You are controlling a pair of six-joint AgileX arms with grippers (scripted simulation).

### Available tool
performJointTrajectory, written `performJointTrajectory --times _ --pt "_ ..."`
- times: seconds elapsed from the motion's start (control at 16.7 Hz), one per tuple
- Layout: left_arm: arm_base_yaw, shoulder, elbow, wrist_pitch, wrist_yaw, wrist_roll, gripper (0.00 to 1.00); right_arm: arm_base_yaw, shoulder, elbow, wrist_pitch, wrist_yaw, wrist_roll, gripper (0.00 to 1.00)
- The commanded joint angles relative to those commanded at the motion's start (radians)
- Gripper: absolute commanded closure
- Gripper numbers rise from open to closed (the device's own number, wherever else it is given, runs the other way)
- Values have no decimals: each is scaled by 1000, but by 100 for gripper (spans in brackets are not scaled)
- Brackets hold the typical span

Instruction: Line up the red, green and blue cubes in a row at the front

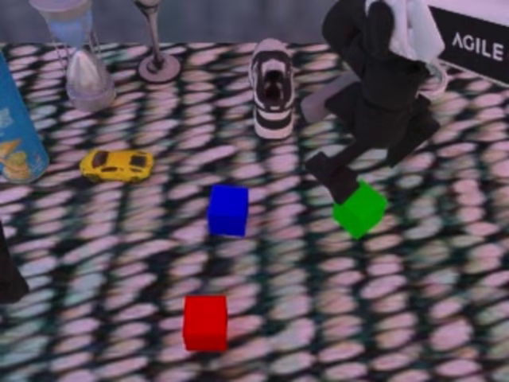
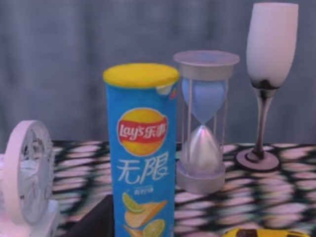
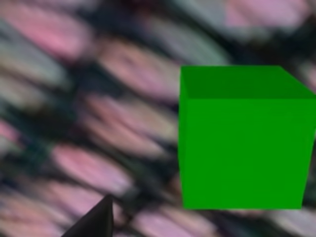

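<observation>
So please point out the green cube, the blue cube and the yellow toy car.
green cube (image 1: 362,209), top view, its top face.
blue cube (image 1: 228,208), top view, its top face.
yellow toy car (image 1: 118,165), top view, its roof.

Soft, even, rendered light with no glare; the patterned tablecloth (image 3: 89,123) smears blurry in the right wrist view.

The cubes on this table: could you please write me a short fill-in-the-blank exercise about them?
1. The right pincer is at the ____ cube.
2. The cube nearest the table's front edge is ____.
3. The blue cube lies nearest the yellow toy ____.

Missing words: green; red; car.
</observation>
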Motion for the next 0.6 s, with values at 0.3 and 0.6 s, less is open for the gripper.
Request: performJointTrajectory --times 0.3,0.6 --pt "0 0 0 0 0 0 0 -5 -1 -6 5 0 0 0" --pt "0 0 0 0 0 0 0 -1 51 -100 157 1 1 0"
